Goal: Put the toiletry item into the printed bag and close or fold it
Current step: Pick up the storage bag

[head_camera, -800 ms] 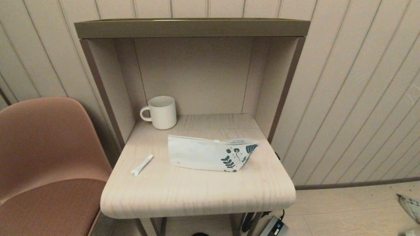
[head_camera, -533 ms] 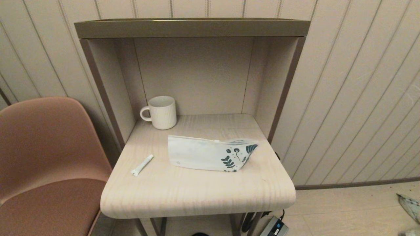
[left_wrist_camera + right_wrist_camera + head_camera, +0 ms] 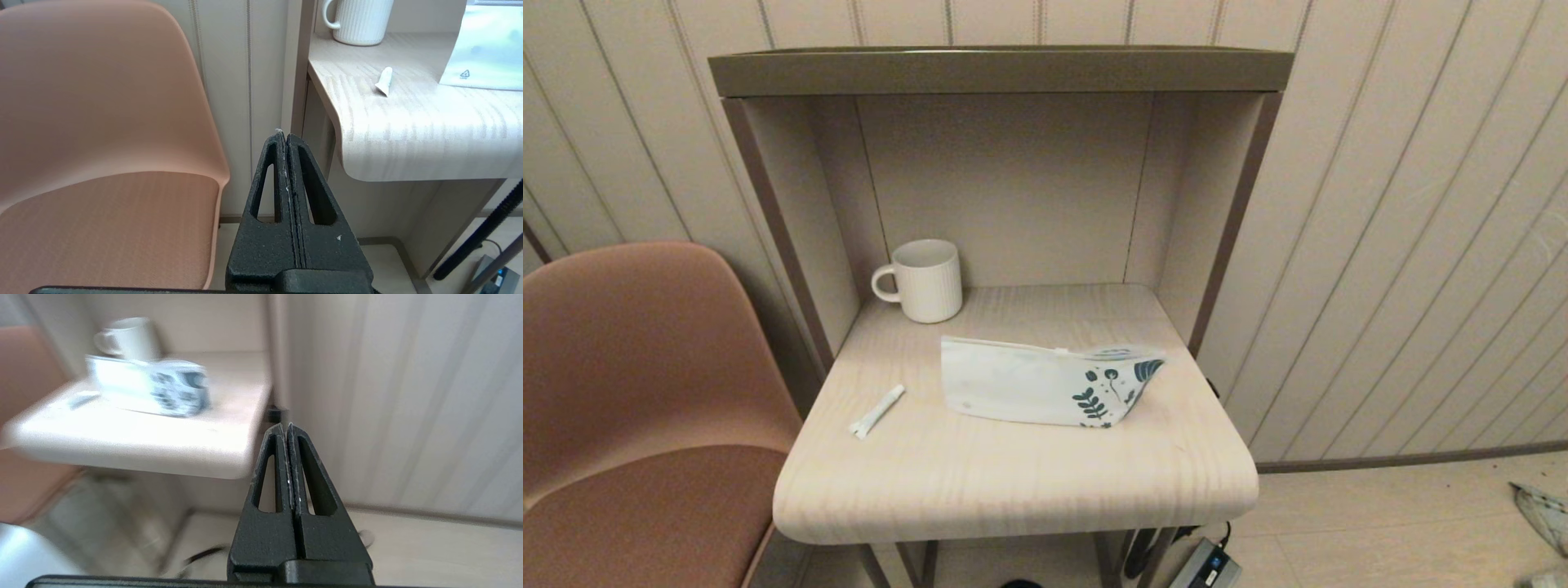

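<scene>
The toiletry item (image 3: pixel 876 412), a slim white tube, lies on the left part of the pale wooden shelf (image 3: pixel 1013 490); the left wrist view shows the tube (image 3: pixel 384 81) too. The printed bag (image 3: pixel 1045 384), a white pouch with teal leaves at its right end, lies mid-shelf, and the bag (image 3: pixel 151 386) shows in the right wrist view. Neither arm appears in the head view. My left gripper (image 3: pixel 285 136) is shut and empty, low between the chair and the shelf. My right gripper (image 3: pixel 285 426) is shut and empty, off the shelf's right corner.
A white ribbed mug (image 3: pixel 923 280) stands at the shelf's back left. The shelf unit has side walls and a top board (image 3: pixel 1001 69). A salmon chair (image 3: pixel 629 392) stands on the left. Cables and a power brick (image 3: pixel 1209 563) lie on the floor.
</scene>
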Motion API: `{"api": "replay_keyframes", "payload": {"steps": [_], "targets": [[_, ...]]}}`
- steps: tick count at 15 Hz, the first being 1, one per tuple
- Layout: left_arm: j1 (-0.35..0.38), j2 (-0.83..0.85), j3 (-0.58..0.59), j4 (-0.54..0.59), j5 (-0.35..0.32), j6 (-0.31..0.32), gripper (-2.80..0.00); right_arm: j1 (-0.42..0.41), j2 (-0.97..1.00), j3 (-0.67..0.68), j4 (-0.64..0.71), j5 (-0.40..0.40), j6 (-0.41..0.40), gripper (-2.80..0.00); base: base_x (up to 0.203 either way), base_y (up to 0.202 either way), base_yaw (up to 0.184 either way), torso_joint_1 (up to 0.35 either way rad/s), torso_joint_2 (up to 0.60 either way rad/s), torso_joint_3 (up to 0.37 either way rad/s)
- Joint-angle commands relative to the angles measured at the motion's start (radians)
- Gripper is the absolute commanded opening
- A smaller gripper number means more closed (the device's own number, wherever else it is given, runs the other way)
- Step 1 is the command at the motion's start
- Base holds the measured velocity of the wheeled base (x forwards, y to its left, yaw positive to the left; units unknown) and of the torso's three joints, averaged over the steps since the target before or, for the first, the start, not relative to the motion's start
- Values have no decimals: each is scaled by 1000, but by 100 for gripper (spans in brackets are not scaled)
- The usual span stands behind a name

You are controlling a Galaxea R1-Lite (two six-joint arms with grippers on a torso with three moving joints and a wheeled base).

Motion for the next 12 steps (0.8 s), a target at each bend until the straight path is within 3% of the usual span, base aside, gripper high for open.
{"api": "replay_keyframes", "payload": {"steps": [1, 4, 6, 7, 8, 10, 12], "targets": [[0, 2, 0, -1, 0, -1, -280, 50, 267, -134, 11, 15, 18, -280, 0, 0, 0, 0, 0, 0], [0, 1, 0, -1, 0, -1, -280, 190, 624, -323, 97, 90, 54, -280, 0, 0, 0, 0, 0, 0], [0, 0, 0, -1, 0, -1, -280, 210, 799, -391, 153, 215, 46, -280, 0, 0, 0, 0, 0, 0], [0, 2, 0, -1, 0, -1, -280, 178, 859, -410, 173, 304, 20, -280, 0, 0, 0, 0, 0, 0], [0, 1, 0, -1, 0, -1, -280, 112, 890, -414, 186, 361, -41, 0, 0, 0, 0, 0, 0, 0], [0, 2, 0, -1, 0, -1, -280, 13, 946, -420, 257, 424, -272, 0, 0, 0, 0, 0, 0, 0], [0, 2, 0, -1, 0, -1, -280, -4, 982, -492, 385, 437, -381, 0, 0, 0, 0, 0, 0, 0]]}}
